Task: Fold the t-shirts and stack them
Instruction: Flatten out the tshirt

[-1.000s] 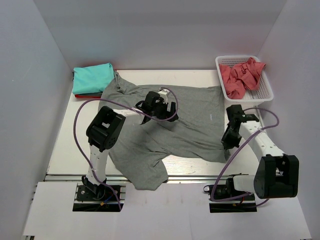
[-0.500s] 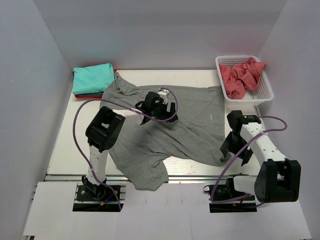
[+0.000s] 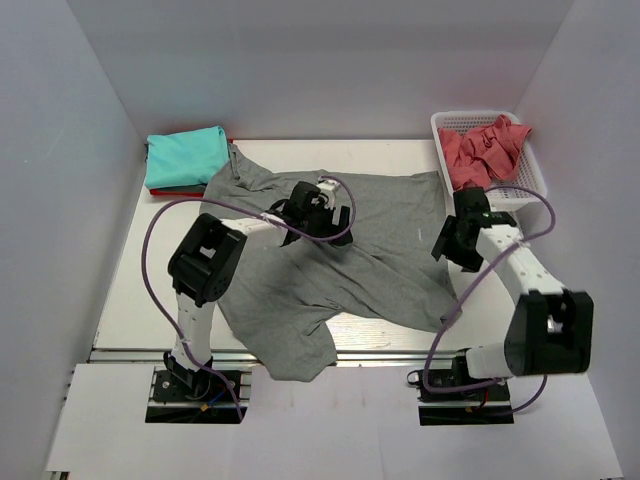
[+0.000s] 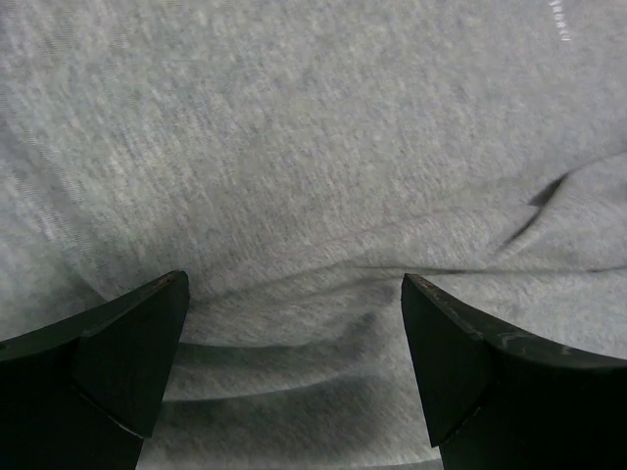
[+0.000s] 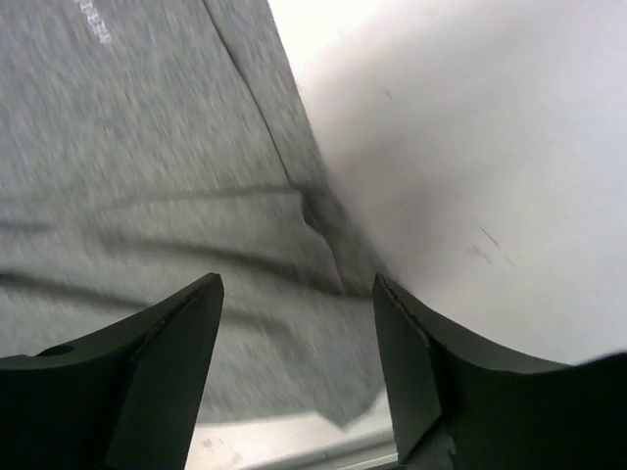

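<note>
grey cloth t-shirt (image 3: 390,265): spread rumpled across tabletop (image 3: 140,280) centre, one part over near edge
left gripper (image 4: 294,294): fingers wide apart, empty, over shirt
right gripper (image 5: 297,294): fingers apart, empty, at shirt's right edge

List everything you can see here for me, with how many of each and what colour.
grey t-shirt: one, grey with a small white mark, spread rumpled across the middle of the table, one part reaching past the near edge
teal t-shirt: one, teal, folded at the far left corner
red t-shirt: one, red, only an edge showing under the teal one
coral-pink t-shirt: one, coral pink, bunched in the basket
basket: one, white mesh, far right corner
table: one, white
left gripper: one, black, open, over the middle of the grey shirt
right gripper: one, black, open, over the grey shirt's right edge
</note>
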### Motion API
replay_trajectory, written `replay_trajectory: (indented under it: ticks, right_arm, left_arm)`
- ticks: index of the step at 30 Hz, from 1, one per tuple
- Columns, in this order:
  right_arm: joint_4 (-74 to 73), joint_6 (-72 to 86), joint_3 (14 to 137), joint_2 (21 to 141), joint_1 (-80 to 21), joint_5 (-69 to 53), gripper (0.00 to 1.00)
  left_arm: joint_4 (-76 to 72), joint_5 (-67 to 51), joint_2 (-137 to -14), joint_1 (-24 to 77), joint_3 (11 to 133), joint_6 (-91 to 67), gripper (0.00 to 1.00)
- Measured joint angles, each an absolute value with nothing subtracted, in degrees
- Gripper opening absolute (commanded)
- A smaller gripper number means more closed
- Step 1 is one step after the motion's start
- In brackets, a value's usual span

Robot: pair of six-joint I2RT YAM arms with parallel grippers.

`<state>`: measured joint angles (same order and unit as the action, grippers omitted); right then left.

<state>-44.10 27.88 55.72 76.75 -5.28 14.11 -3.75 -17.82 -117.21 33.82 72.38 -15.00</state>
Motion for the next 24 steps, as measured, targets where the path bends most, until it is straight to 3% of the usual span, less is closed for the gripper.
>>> replay_trajectory:
  ticks: [2, 14, 24]
  right_arm:
    - [-40.1, 26.8, 55.9, 80.9, -5.3, 13.2, 0.59]
    - [-28.8, 24.4, 69.6, 107.1, -5.3, 9.2, 0.35]
    - [-45.2, 32.5, 94.2, 123.2, -7.0, 17.1, 0.31]
  left_arm:
    - [-1.5, -16.2, -117.0, 33.8, 73.2, -14.6, 1.00]
    - [9.3, -3.4, -116.1, 29.3, 78.6, -13.8, 1.00]
    - [12.4, -0.1, -115.8, 22.6, 83.0, -13.4, 1.00]
